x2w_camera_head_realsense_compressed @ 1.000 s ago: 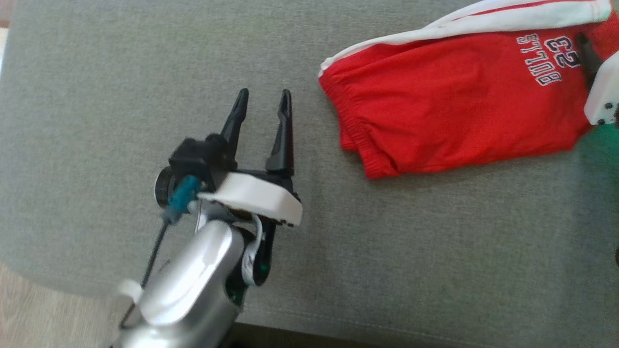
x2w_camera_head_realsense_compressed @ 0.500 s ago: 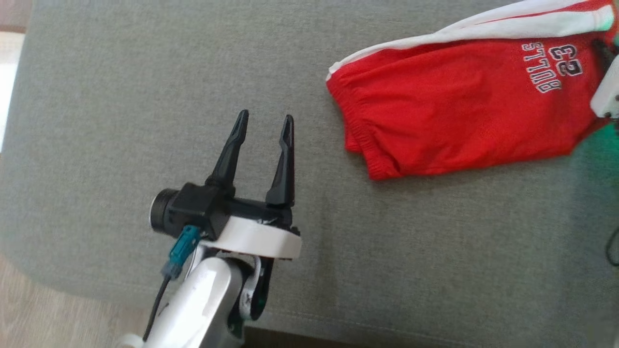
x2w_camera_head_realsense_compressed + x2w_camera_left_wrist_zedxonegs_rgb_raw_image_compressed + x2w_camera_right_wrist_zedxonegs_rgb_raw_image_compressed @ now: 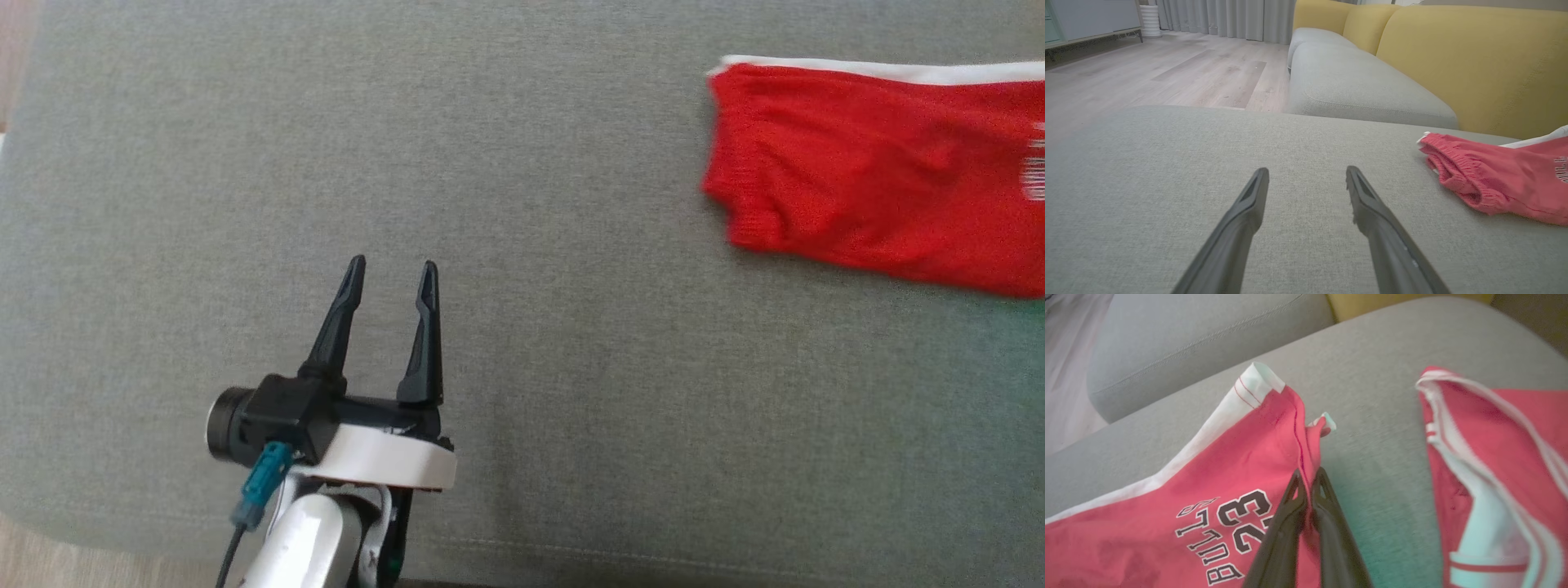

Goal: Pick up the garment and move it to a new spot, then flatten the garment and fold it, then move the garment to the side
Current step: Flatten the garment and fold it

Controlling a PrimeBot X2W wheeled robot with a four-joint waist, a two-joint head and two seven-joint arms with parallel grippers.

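The garment [image 3: 873,171] is a pair of red shorts with a white side stripe and "BULLS 23" print, lying on the grey cushion [image 3: 571,367] at the upper right of the head view. In the right wrist view my right gripper [image 3: 1309,472] is shut on the garment's [image 3: 1208,486] red hem edge, which rises a little between the fingers. My left gripper [image 3: 393,263] stands open over bare cushion at the lower left, well apart from the garment. In the left wrist view the left gripper [image 3: 1307,170] holds nothing, and the garment [image 3: 1506,183] lies to its right.
A second red and white cloth [image 3: 1486,457] lies to the right of my right gripper; I cannot tell whether it belongs to the same garment. Yellow backrests [image 3: 1474,61] and another grey seat [image 3: 1355,85] stand beyond. The wooden floor [image 3: 1167,69] lies past the cushion's edge.
My right gripper has shut on the garment's hem. The garment has been pulled further right over the cushion, and the left gripper now sits lower in the picture.
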